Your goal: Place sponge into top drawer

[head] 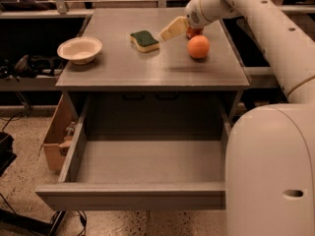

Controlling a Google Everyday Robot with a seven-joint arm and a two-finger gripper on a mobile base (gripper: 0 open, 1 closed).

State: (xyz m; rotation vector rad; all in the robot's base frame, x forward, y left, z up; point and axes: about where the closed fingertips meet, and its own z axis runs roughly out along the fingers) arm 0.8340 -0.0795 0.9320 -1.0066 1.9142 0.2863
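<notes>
Little is done: the sponge (144,40) lies on the worktop (147,69), the gripper (164,34) hovers just beside it holding nothing, whether its jaws are parted I cannot tell, and the top drawer (133,196) stands open.

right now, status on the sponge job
Gripper over counter, beside sponge, not holding it. Top drawer open. Orange nearby, not blocking.

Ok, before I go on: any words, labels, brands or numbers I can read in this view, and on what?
None can be read.
Red can: mostly hidden behind the gripper; any print is too blurred to read.
Sponge, orange, bowl: no markings show.
Top drawer: plain front, no label.
The gripper hangs over the cabinet top, just right of the sponge.
</notes>
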